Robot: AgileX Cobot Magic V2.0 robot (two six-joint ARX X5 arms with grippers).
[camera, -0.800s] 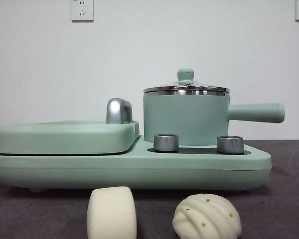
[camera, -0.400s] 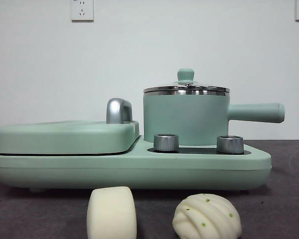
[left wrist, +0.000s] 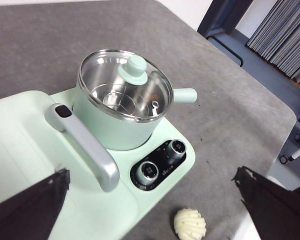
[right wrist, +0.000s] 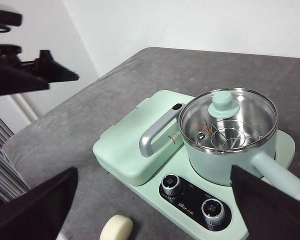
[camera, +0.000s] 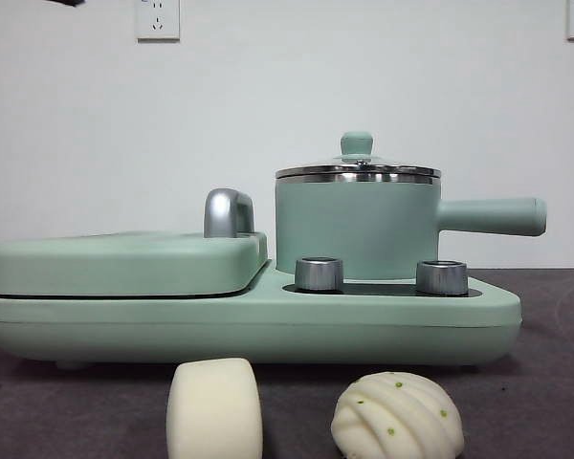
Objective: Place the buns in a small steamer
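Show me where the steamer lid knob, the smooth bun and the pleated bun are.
Steamer lid knob (camera: pixel 357 144), front view, on the green knob's side.
Smooth bun (camera: pixel 214 409), front view, middle of its cream side.
Pleated bun (camera: pixel 397 418), front view, middle of its ridged dome.

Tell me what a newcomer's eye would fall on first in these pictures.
The mint-green small steamer stands out first, lid on, sitting on the right half of a matching cooker base beside a flat lidded griddle. In front of the base lie the two buns: the smooth cylinder bun and the pleated bun.
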